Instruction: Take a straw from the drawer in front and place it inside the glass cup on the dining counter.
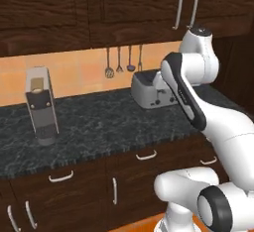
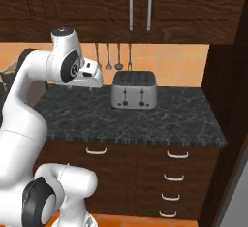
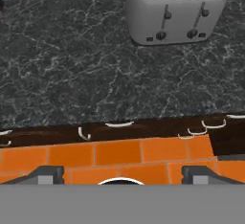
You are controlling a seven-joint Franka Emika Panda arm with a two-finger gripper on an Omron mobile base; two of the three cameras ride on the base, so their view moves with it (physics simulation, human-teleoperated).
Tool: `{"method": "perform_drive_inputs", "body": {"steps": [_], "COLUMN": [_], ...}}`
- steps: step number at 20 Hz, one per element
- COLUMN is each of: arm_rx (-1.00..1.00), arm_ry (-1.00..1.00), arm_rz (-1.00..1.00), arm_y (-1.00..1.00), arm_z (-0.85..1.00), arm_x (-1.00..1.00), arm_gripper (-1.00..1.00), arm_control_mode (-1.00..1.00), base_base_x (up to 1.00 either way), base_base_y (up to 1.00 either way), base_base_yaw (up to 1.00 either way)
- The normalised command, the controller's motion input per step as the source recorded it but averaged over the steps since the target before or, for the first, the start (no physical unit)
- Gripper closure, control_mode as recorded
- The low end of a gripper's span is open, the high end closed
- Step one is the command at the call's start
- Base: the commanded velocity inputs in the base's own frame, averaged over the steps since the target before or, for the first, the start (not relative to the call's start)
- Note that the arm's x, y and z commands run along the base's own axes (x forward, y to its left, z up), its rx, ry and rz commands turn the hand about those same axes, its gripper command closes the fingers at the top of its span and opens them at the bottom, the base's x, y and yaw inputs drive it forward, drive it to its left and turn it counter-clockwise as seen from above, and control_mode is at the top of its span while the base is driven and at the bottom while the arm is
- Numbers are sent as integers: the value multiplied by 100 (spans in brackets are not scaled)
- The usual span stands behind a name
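The tool (image 3: 119, 173), wide open and empty, hangs above the floor in front of the black speckled stone worktop (image 3: 72, 65), near the silver four-slot toaster (image 3: 177, 12).

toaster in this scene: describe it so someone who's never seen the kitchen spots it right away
Find the black speckled countertop under the dark wooden wall cabinets. The toaster stands at its back, against the orange tiled wall, just below the hanging utensils. It is a squat silver box with slots on top and levers on its front, unlike the tall narrow grey appliance further left.
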Motion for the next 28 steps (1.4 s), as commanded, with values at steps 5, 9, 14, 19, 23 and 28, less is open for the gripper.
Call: {"method": "perform_drive_inputs", "body": {"steps": [5, 9, 14, 19, 23, 28], "arm_rx": [0, 0, 0, 0, 0, 0], "arm_ry": [0, 0, 0, 0, 0, 0], "arm_rz": [0, 0, 0, 0, 0, 0], "arm_y": [0, 0, 0, 0, 0, 0], "arm_z": [0, 0, 0, 0, 0, 0], "arm_x": [0, 0, 0, 0, 0, 0], "arm_gripper": [-100, -100, -100, -100, -100, -100], "arm_control_mode": [100, 100, 100, 100, 100, 100], "base_base_x": [0, 0, 0, 0, -6, -19], "base_base_y": [67, 73, 75, 81, 78, 58], "base_base_yaw": [-63, -60, -58, -54, -52, -55]}}
